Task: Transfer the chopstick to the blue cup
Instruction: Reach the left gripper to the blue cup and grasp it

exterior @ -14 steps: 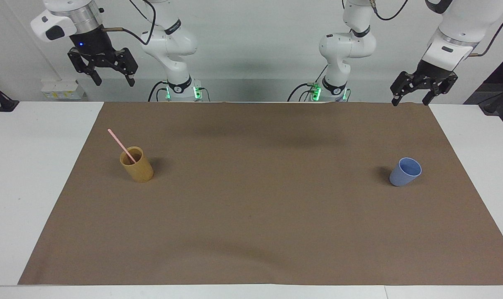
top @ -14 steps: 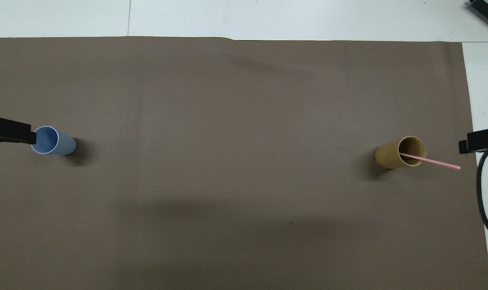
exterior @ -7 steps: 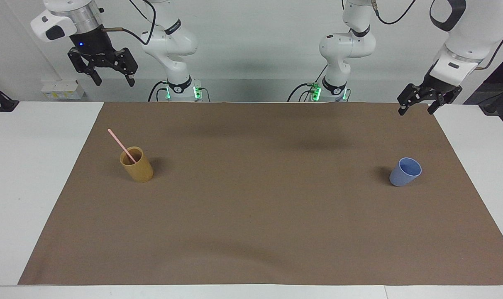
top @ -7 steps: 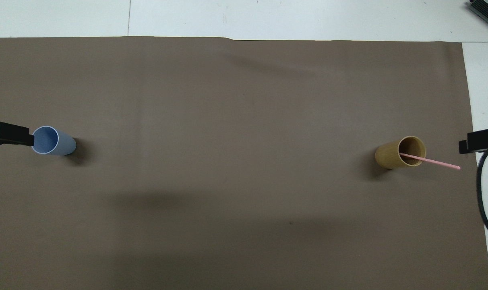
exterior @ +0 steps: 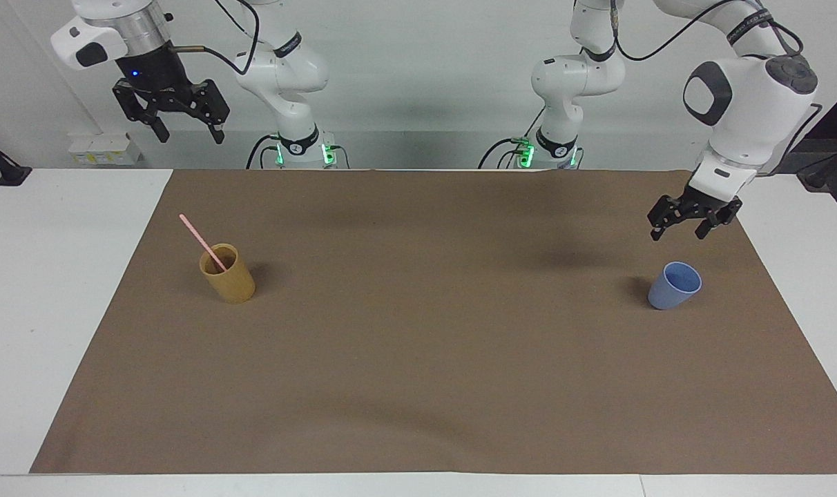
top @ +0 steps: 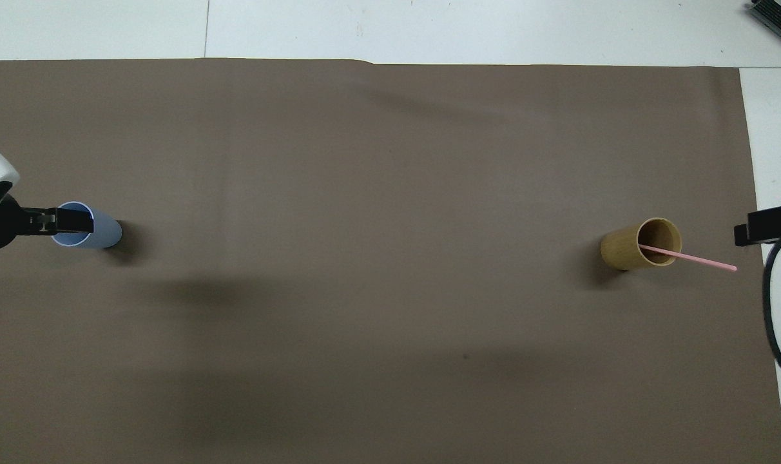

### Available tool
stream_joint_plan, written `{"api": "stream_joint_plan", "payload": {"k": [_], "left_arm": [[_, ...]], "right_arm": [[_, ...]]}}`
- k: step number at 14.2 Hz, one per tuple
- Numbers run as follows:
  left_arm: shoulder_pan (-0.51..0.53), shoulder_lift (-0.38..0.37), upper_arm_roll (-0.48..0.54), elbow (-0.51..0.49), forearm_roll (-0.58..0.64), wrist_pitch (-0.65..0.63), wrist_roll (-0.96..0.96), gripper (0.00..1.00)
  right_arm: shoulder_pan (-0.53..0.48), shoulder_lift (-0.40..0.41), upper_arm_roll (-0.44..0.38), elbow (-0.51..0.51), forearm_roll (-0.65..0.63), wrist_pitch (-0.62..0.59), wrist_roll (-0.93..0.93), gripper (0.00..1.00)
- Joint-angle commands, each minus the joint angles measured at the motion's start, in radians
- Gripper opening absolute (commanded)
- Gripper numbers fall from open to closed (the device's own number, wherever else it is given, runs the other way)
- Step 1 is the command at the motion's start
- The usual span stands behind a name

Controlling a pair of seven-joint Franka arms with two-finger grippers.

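While the right pincer [exterior: 187, 131] waits raised and released above the tan cup [exterior: 228, 274] holding the chopstick [exterior: 201, 241], the left pincer [exterior: 678, 229], released and empty, hangs just above the blue cup [exterior: 674, 286] on the tabletop [exterior: 418, 359].

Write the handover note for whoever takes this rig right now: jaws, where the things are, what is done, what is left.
Left gripper: jaws open, empty, in the air just above the blue cup, not touching it.
Right gripper: jaws open, empty, waiting high at its own end of the table.
Chopstick: leaning in the tan cup, toward the right arm's end of the brown mat.
Blue cup: upright, empty, toward the left arm's end.
Done: nothing transferred.
Left: grasp the chopstick, lift it out, carry it across, drop it in the blue cup.
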Motion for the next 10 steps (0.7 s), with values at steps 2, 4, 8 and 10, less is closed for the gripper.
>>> {"api": "stream_joint_plan", "payload": {"k": [2, 4, 8, 10], "left_arm": [[0.013, 0.006, -0.011, -0.075, 0.023, 0.105, 0.021, 1.00], [0.010, 0.032, -0.011, -0.089, 0.023, 0.139, 0.021, 1.00], [0.008, 0.082, -0.011, -0.117, 0.026, 0.242, 0.031, 1.00], [0.011, 0.107, -0.011, -0.117, 0.027, 0.272, 0.035, 1.00]], "right_arm": [[-0.019, -0.004, 0.010, 0.004, 0.021, -0.012, 0.014, 1.00], [-0.019, -0.004, 0.010, 0.004, 0.021, -0.012, 0.014, 1.00], [-0.019, -0.004, 0.010, 0.004, 0.021, -0.012, 0.014, 1.00], [-0.019, -0.004, 0.010, 0.004, 0.021, -0.012, 0.014, 1.00]]}}
